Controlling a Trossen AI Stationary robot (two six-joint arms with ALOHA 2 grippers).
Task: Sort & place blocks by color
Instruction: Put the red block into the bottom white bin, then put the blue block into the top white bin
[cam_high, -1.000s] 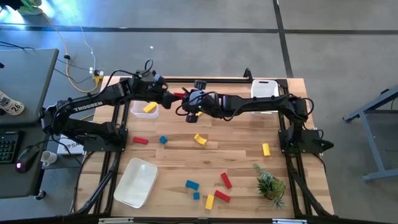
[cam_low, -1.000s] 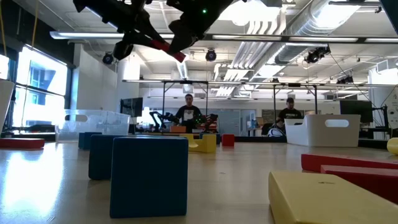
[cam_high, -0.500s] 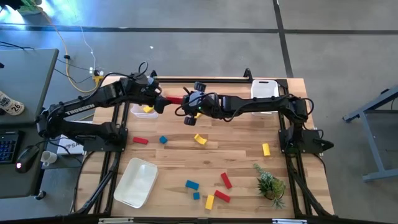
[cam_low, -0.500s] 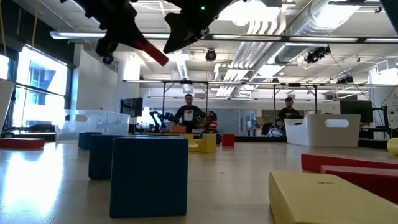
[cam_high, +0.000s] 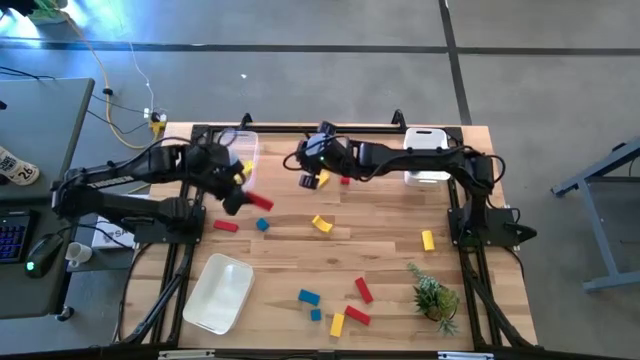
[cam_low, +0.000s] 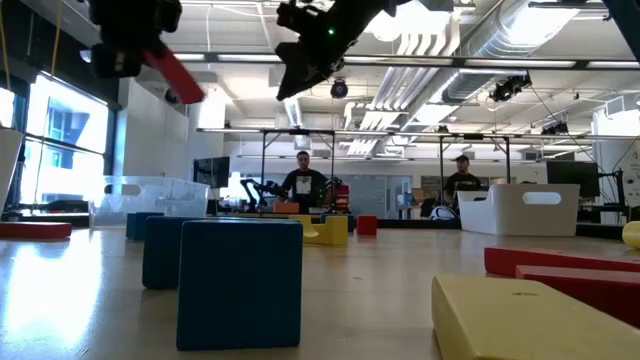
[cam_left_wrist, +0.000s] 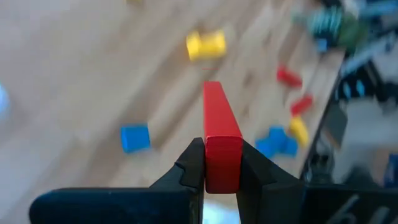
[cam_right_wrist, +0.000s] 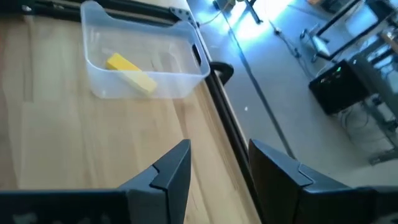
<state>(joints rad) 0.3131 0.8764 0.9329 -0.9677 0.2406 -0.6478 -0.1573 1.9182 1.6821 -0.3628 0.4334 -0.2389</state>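
My left gripper (cam_high: 245, 199) hangs above the table's left-middle, shut on a red bar (cam_high: 261, 202); the low view shows the bar (cam_low: 172, 72) high over the table. My right gripper (cam_high: 307, 172) hovers over the far middle, open and empty (cam_right_wrist: 219, 155). A clear bin (cam_high: 240, 150) at the far left holds a yellow bar (cam_right_wrist: 130, 73). Loose blocks lie flat on the wood: red (cam_high: 225, 226), blue (cam_high: 262, 225), yellow (cam_high: 321, 223), yellow (cam_high: 428, 240), and a mixed cluster near the near edge (cam_high: 337, 305). My left gripper pinches the red bar by its back end (cam_left_wrist: 222, 168) between the two fingers. The fingers come from the table's left and lie along the bar, which sticks out ahead of the fingertips (cam_left_wrist: 214, 106). The bar is lifted clear, tipped somewhat downward.
A white bin (cam_high: 425, 150) stands at the far right, a white tray (cam_high: 218, 292) at the near left, a small green plant (cam_high: 432, 295) at the near right. A small red block (cam_high: 345, 180) lies by my right gripper. People stand in the room beyond the table.
My left gripper, keeping the red bar, has drawn away from my right gripper, moving from the far middle toward the table's left and near edge. The bar has gone with it, still in the air. My right gripper has stayed over the far middle.
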